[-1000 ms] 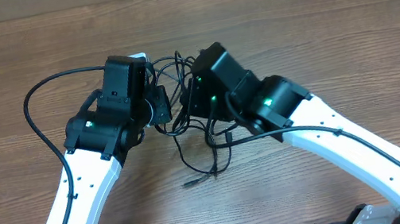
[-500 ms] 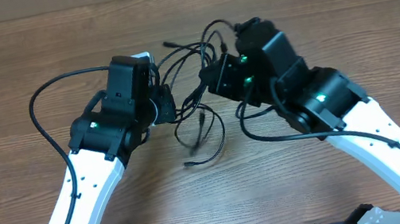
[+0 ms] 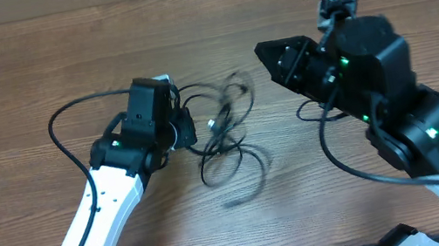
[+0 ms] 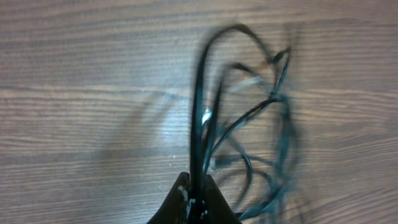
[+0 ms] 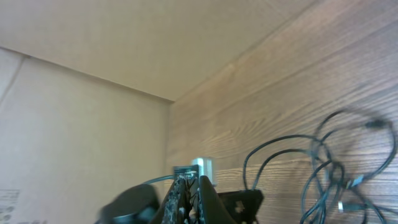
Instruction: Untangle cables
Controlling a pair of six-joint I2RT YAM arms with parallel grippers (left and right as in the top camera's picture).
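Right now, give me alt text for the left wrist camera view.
The left gripper, shut, pinches thin black cables that fan upward in motion-blurred loops over a wood-grain table.

2 tools (L tool (image 3: 189, 132), R tool (image 3: 265, 50)), 1 cable tangle (image 3: 225, 144), strand count unclear, 1 table (image 3: 6, 59).

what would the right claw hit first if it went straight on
Probably the table or the cardboard wall beyond it; the cables lie off to the side. Depth is unclear.
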